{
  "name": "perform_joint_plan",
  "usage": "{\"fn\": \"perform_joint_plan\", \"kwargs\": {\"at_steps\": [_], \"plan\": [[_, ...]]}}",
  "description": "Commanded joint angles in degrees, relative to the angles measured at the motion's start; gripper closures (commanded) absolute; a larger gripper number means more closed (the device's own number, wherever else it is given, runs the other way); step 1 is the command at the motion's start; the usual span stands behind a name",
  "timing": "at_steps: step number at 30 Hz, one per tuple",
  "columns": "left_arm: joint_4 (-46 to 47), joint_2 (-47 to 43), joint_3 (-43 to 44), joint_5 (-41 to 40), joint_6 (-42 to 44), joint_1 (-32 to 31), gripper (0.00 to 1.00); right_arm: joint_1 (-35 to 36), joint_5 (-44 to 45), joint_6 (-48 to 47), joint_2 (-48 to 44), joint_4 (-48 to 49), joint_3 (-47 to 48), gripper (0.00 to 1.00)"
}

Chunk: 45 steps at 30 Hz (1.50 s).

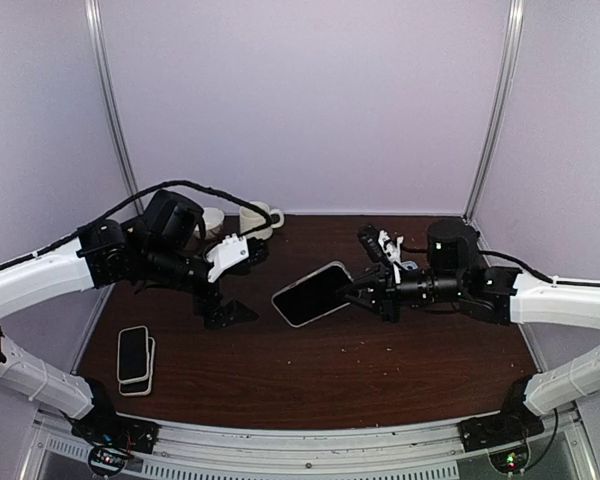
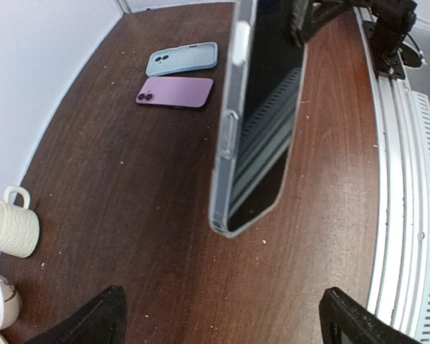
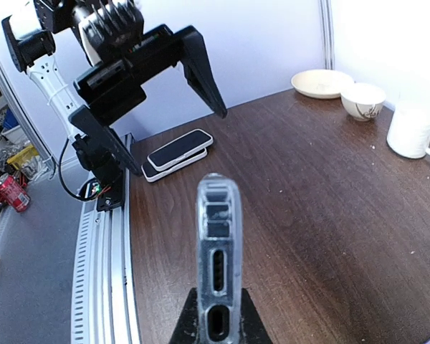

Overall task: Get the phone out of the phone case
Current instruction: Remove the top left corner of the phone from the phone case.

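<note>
Right claw (image 1: 356, 290) is clamped on one short end of the phone (image 1: 312, 293). In the right wrist view its pads are mostly hidden behind the phone's port edge, and only dark finger stubs show at the bottom of frame. The phone sits inside the clear phone case (image 2: 226, 136), screen dark, held on edge over mid-table with the free end pointing to 9 o'clock. Its top end is cut off in the left wrist view. The low corner is clear of the table (image 1: 380, 380).

Left claw (image 1: 242, 282) is spread wide with nothing between the fingers (image 2: 100, 319). It is at 9 o'clock of the phone, near but apart from it. The left wrist view shows only the two finger ends, cropped at the bottom edge.

Further out:
- Two stacked phones (image 1: 133, 360) lie flat at 8 o'clock of the table, the lower one mostly covered.
- A light blue case (image 2: 183, 59) and a purple phone (image 2: 175, 92) lie side by side, backs up. They are clear only in the left wrist view and not made out from the top.
- A mug (image 1: 262, 218) and a bowl (image 1: 212, 218) are at 11 o'clock by the back wall, the bowl partly hidden by the left arm.
- A plate (image 3: 330, 82) is beside the bowl and shows only in the right wrist view.
</note>
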Motion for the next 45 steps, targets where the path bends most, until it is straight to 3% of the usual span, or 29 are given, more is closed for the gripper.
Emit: {"fn": "perform_joint_plan", "kwargs": {"at_steps": [1, 5, 10, 13, 20, 28, 45], "plan": [[5.87, -3.8, -5.83, 6.69, 4.19, 0.27, 0.03, 0.55, 1.98, -4.99, -3.39, 13.01, -2.04, 1.0], [6.95, -6.33, -9.03, 11.26, 9.4, 0.31, 0.04, 1.4, -0.62, -12.01, -4.37, 6.77, -0.14, 1.0], [9.28, -10.47, -14.66, 18.01, 18.78, 0.36, 0.06, 2.41, -9.46, -27.38, -6.65, 3.95, -1.35, 1.0], [12.46, -12.49, -17.57, 19.5, 20.63, 0.31, 0.08, 2.55, -12.45, -30.22, -5.96, 1.58, -0.25, 1.0], [15.81, -11.12, -18.41, 24.86, 22.65, 0.29, 0.26, 4.6, -16.06, -35.05, -2.66, -3.86, 3.87, 1.0], [14.88, -9.65, -18.81, 31.21, 24.73, 0.19, 0.42, 5.93, -14.73, -36.89, -0.22, -2.92, 5.49, 1.0], [13.84, -7.77, -18.81, 31.38, 26.47, -1.21, 0.53, 6.37, -14.07, -36.42, 0.63, 0.2, 5.41, 1.0]]}}
